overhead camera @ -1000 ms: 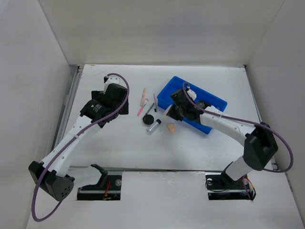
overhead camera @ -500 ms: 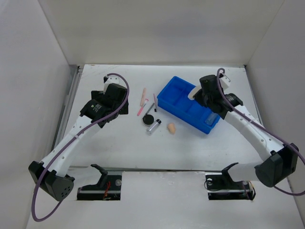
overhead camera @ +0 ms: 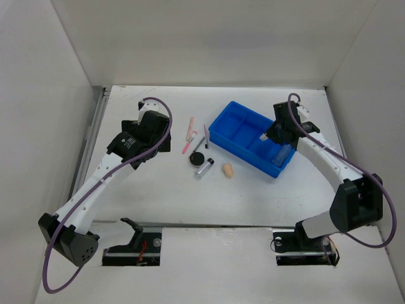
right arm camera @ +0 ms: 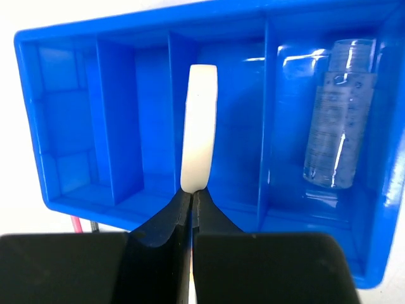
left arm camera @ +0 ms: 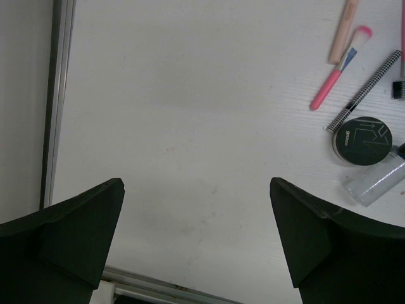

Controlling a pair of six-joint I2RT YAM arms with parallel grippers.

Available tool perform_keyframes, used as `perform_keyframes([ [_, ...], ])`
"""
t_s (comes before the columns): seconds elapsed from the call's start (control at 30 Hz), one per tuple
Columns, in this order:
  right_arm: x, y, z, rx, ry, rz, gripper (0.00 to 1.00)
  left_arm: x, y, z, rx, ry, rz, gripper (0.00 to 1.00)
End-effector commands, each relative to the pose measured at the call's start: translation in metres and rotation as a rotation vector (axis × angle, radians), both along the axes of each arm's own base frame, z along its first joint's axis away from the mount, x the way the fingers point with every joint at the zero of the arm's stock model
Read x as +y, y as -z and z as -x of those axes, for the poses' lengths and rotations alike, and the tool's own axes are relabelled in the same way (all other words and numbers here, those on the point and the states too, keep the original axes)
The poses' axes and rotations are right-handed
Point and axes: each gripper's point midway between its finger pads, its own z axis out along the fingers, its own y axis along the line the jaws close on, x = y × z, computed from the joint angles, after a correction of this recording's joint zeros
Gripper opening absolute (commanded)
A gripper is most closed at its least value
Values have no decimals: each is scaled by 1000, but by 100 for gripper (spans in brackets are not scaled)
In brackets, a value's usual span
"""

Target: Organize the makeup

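My right gripper (right arm camera: 192, 193) is shut on the edge of a thin white flat piece (right arm camera: 199, 126) and holds it over a middle compartment of the blue tray (right arm camera: 63, 95). A clear small bottle (right arm camera: 332, 114) lies in the tray's end compartment. On the table left of the tray (overhead camera: 231, 123) lie a pink slim stick (overhead camera: 192, 125), a pink brush (overhead camera: 188, 145), a thin dark pencil (overhead camera: 200, 144), a black round compact (overhead camera: 198, 158), a silver-black cylinder (overhead camera: 204, 168) and a beige sponge (overhead camera: 227, 170). My left gripper (left arm camera: 196, 209) is open and empty over bare table, left of these.
White walls enclose the table on three sides. A metal rail (left arm camera: 57, 95) runs along the table's left edge, close to my left gripper. A thin pink stick (overhead camera: 206, 135) with a black brush tip lies beside the tray's left corner.
My right gripper has carried the white piece from above the tray's near-left side to the right, and now holds it over the tray's middle. The left arm has not moved.
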Motion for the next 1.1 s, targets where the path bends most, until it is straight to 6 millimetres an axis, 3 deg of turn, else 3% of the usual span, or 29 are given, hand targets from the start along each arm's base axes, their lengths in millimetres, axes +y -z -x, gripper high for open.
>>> perform_keyframes([
  [0.0, 10, -1, -12, -42, -51, -16, 0, 2, -7, -3, -17, -2, -11, 100],
  [0.23, 17, 22, -19, -6, -78, -24, 4, 1, -5, -4, -9, -2, -15, 100],
  [0.27, 18, 22, -23, -17, -85, -21, 10, 2, -5, -4, -13, -8, -21, 100],
  [0.37, 21, 33, -21, 25, -109, -22, 43, 3, -8, -3, -21, -8, -17, 100],
  [0.43, 18, 26, -18, 21, -109, -6, 52, 3, -8, -3, -21, -8, -17, 100],
  [0.47, 16, 11, -18, -19, -103, -9, 57, 3, -8, -3, -21, -8, -17, 100],
  [0.63, 6, -30, 4, -90, -107, 51, 57, 4, -5, -2, -13, -8, -21, 100],
  [0.7, 21, -51, 13, -139, -160, 91, 57, 4, -5, -2, -13, -8, -21, 100],
  [0.73, 28, -47, 20, -124, -201, 131, 57, 4, -5, -2, -13, -8, -21, 100],
  [0.8, 66, -54, 36, -143, -323, 167, 57, 3, -2, -3, -5, -8, -26, 100],
  [0.87, 92, -36, 47, -98, -425, 206, 63, 3, -2, -3, -8, -15, -18, 100],
  [0.9, 112, -24, 60, -75, -492, 218, 75, 3, -2, -3, -8, -15, -18, 100],
  [0.93, 121, -1, 65, -21, -527, 245, 81, 3, 1, -2, 0, -15, -23, 100],
  [1.0, 151, 16, 81, 5, -632, 239, 85, 3, 1, -2, 0, -15, -23, 100],
  [1.07, 166, 38, 91, 38, -694, 248, 94, 3, 1, -2, 0, -15, -23, 100],
])
